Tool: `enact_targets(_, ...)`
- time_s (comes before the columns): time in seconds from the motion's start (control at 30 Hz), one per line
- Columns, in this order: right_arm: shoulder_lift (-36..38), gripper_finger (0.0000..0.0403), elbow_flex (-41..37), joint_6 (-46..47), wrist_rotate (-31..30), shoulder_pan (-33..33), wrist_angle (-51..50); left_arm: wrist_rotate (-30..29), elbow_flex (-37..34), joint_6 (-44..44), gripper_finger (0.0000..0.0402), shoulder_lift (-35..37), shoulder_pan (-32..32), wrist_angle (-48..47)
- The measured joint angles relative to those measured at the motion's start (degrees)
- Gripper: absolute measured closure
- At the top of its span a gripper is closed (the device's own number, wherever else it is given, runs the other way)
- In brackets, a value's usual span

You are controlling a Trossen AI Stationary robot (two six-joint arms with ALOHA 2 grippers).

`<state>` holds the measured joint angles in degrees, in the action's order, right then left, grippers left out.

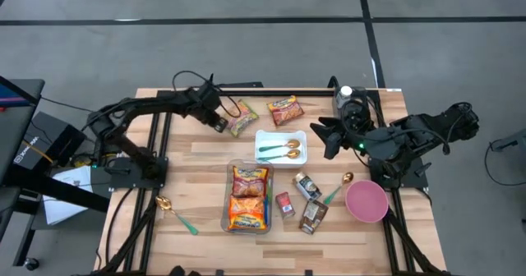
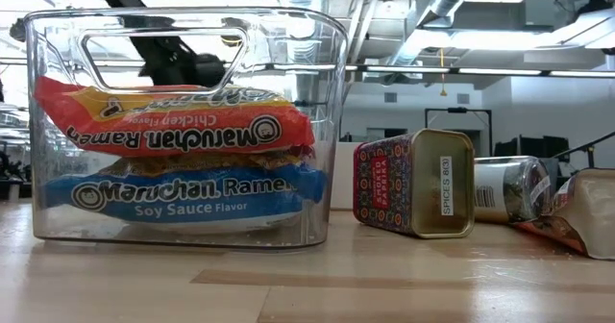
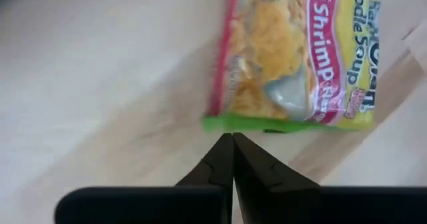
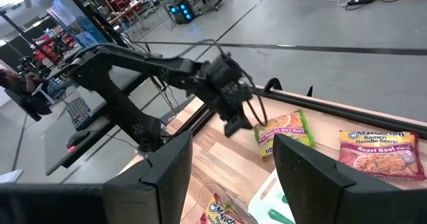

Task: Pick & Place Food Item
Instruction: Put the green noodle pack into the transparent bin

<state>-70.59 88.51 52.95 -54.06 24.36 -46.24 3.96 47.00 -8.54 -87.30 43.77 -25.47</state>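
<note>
the lime-edged shrimp ramen packet (image 1: 243, 118) lies flat on the tabletop (image 1: 197, 157) near the far edge, left of a red roast beef ramen packet (image 1: 284, 110) and just beyond the white tray (image 1: 280, 157) that holds two green-handled spoons (image 1: 279, 149). the left claw (image 1: 219, 121) sits at the packet's left end, its fingers (image 3: 233, 164) clenched together with the tips above the table close by the green seam; they do not pinch the seam, but whether they touch it cannot be told. nearer the front, a clear bin (image 1: 249, 198) holds stacked maruchan ramen packets (image 2: 173, 160). to its right lie a small red spice tin (image 1: 284, 204), a jar (image 1: 307, 186) and a brown pouch (image 1: 312, 217), then a pink bowl (image 1: 366, 201) with a green-handled spoon (image 1: 337, 190) beside it. another spoon (image 1: 177, 214) rests near the left front. the right claw (image 1: 322, 134) hovers right of the white tray, fingers spread apart and holding nothing.
</note>
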Motion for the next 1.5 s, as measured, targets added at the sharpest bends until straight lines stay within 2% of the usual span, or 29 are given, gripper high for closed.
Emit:
enact_targets(0.13, 0.0, 0.02, 0.0, -0.24, -0.14, 0.0, 0.0, -2.62, 0.02, 5.24, 0.0401, 6.22, 2.03, -1.98)
enact_targets(0.27, 0.0, 0.02, 0.0, -0.79, -0.27, -0.15, 0.01, -5.99, 0.02, 7.39, 0.0384, 11.56, 2.4, 0.3)
enact_targets(0.4, 0.0, 0.02, 0.0, -1.09, -0.74, -0.15, 0.0, -1.97, 0.04, 8.13, 0.0335, 13.2, 0.93, 3.16)
enact_targets(0.47, 0.0, 0.02, 0.0, -1.37, -1.28, -0.15, 0.0, -1.84, 0.04, 6.72, 0.0305, 13.17, -0.84, 3.44)
enact_targets(0.6, 0.0, 0.02, 0.0, -1.49, -1.46, -0.92, 0.0, -4.07, 0.04, 2.87, 0.0251, 12.22, -6.61, 5.77)
enact_targets(0.7, 0.0, 0.02, 0.0, -1.53, -1.44, -1.62, 0.0, -7.3, 0.14, -0.15, 0.0228, 10.59, -10.61, 9.49)
enact_targets(0.87, 0.0, 0.02, 0.0, -1.92, 0.27, -3.08, 0.17, -8.52, 3.19, -2.6, 0.0234, 3.89, -12.66, 9.96)
enact_targets(1.13, 0.02, 0.02, 0.0, -1.21, 1.64, -3.37, 0.35, -9.48, 10.82, 0.81, 0.0271, -7.32, -11.81, 8.98)
enact_targets(1.5, 0.02, 0.02, 0.0, 0.1, 1.46, -1.95, 0.11, -10.21, 12.11, 2.25, 0.0274, -12.61, -11.48, 6.05)
